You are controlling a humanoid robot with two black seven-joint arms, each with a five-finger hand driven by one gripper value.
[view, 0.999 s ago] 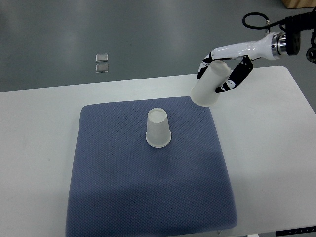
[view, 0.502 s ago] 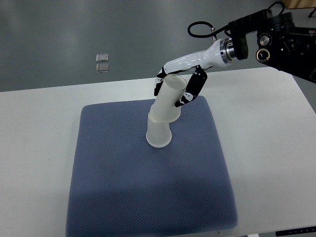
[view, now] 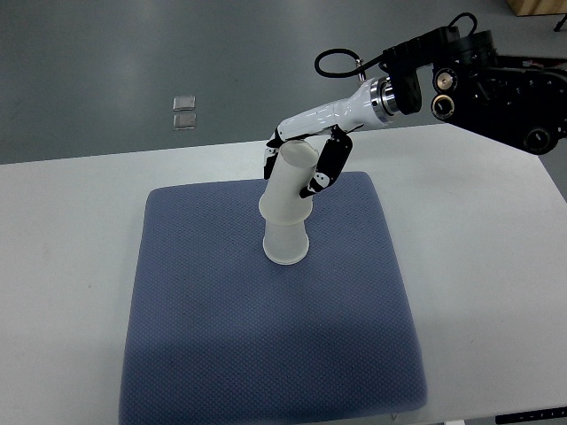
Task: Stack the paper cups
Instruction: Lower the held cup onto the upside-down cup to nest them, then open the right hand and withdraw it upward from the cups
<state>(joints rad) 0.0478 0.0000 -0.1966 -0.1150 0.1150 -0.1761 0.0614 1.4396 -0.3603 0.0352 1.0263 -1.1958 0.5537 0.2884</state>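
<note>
An upside-down white paper cup (view: 285, 246) stands on the blue mat (view: 221, 336) near its middle. My right hand (view: 297, 166) is shut on a second upside-down paper cup (view: 289, 188), held tilted directly over the standing cup, its rim overlapping the top of that cup. The right arm comes in from the upper right. The left arm is out of view.
The mat lies on a white table (view: 71, 239). Two small clear squares (view: 184, 112) lie on the grey floor beyond the table's far edge. The arm's black base (view: 496, 75) fills the top right.
My right hand has carried the held cup leftward from the mat's right corner to over the standing cup and lowered it onto that cup's top.
</note>
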